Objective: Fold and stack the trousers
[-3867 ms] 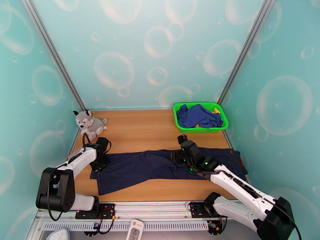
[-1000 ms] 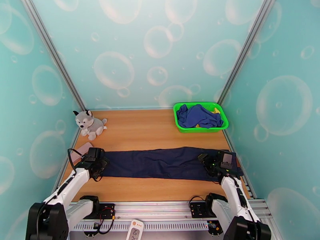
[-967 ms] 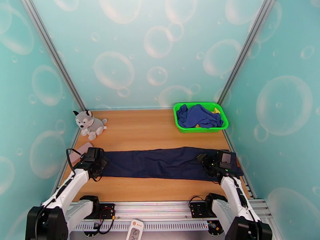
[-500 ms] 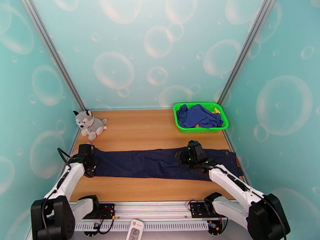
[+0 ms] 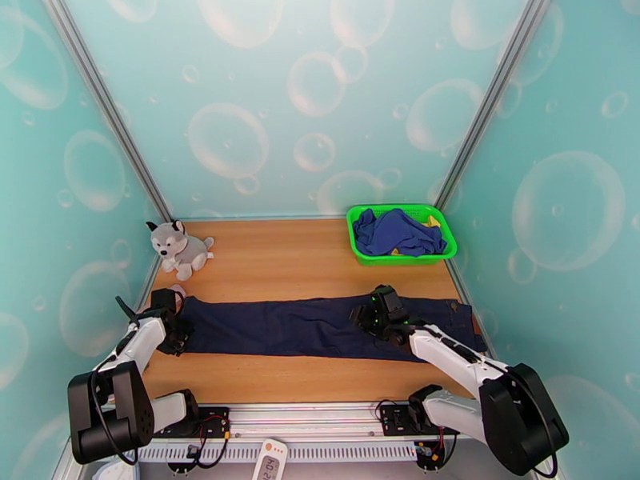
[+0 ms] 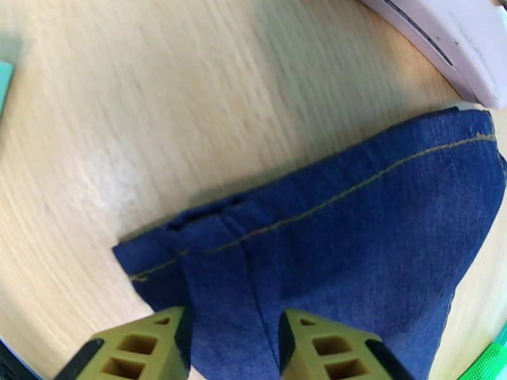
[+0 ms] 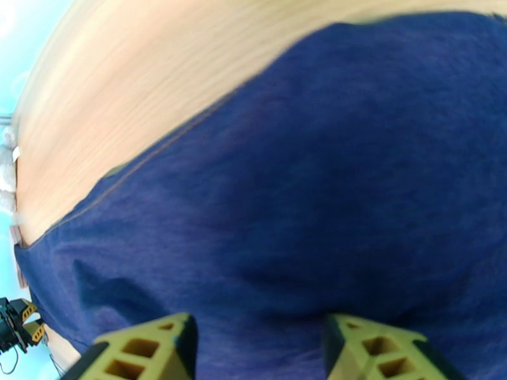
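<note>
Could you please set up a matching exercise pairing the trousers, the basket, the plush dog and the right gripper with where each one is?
Things:
1. dark navy denim trousers
2. green plastic basket
3. grey and white plush husky
4. right gripper

Places:
A. far right corner of the wooden table
B. over the denim, right of its middle
C. left edge, beyond the denim
D. stretched left to right across the near half

Pairs: 1-D, 2-A, 3-C, 4-B

Matt navy denim trousers (image 5: 288, 326), smooth wood-grain table (image 5: 280, 258), glossy green plastic basket (image 5: 404, 258), plush husky toy (image 5: 178, 246)
</note>
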Robot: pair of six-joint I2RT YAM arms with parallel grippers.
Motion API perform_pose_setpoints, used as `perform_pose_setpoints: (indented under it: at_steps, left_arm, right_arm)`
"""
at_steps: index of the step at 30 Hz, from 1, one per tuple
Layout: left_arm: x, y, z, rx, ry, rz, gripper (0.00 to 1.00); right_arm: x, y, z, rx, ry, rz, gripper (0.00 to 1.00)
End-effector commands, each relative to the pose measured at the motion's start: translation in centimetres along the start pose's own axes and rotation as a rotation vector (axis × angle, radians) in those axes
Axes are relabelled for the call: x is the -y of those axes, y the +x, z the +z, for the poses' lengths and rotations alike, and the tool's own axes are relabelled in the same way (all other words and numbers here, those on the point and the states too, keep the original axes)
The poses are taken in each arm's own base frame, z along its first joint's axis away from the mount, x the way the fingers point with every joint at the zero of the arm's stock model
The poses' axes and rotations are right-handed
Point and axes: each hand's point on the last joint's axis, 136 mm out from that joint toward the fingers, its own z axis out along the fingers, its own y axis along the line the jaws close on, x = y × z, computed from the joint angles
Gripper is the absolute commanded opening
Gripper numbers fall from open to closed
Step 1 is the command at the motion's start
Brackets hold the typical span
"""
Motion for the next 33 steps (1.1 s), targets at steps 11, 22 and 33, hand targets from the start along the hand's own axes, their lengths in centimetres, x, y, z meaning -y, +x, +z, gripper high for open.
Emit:
perform_pose_setpoints:
  at_steps: [11, 22, 33]
  left_arm:
    - [0.7, 0.0, 1.4, -0.014, 0.028, 0.011, 0.37]
    - [0.0, -0.7, 0.4, 0.035, 0.001, 0.029, 0.20]
    - [0.6, -1.4, -0.8, 0.057, 0.016, 0.036, 0.13]
  right_arm:
    - [0.0, -0.3, -0.1, 0.010, -0.039, -0.023, 0.57]
    - [-0.1, -0.4, -0.4, 0.016, -0.042, -0.021, 0.57]
    - [0.5, 0.1, 0.1, -0.001, -0.035, -0.005, 0.57]
